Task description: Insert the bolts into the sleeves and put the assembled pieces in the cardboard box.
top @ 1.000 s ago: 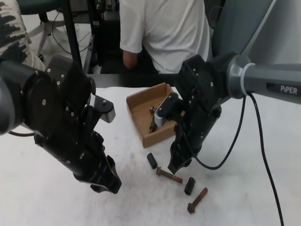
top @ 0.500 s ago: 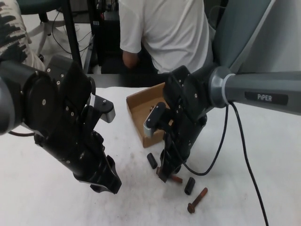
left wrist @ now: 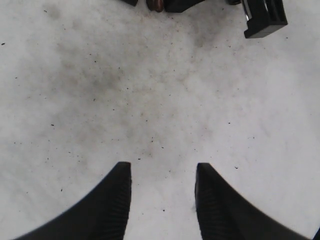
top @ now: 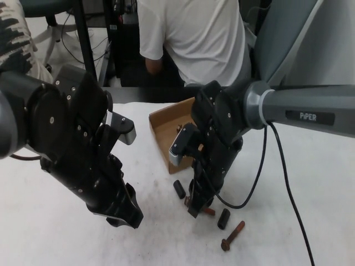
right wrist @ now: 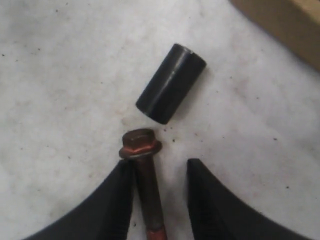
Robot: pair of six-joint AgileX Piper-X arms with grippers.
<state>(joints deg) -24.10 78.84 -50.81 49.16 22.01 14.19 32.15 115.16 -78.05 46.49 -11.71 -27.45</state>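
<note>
On the white surface (top: 61, 238), the right tool (right wrist: 161, 169) stands spread astride a rusty bolt (right wrist: 141, 149) just beside a black sleeve (right wrist: 171, 83) near the cardboard box (top: 161, 124), so picking up the bolt seems in hand and calls for pinching its shank, while the left tool (left wrist: 162, 172) hangs spread, well apart.

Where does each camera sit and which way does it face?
High view: behind both arms, looking forward and down over the white bench; left gripper and right gripper show.
Left wrist view: on the left arm, looking down at bench; its open fingers show.
Right wrist view: on the right arm, looking down at a rusty hex-head bolt between its open fingers.
Shared: high and right wrist views show the short black cylindrical sleeve and brown cardboard box.
</note>
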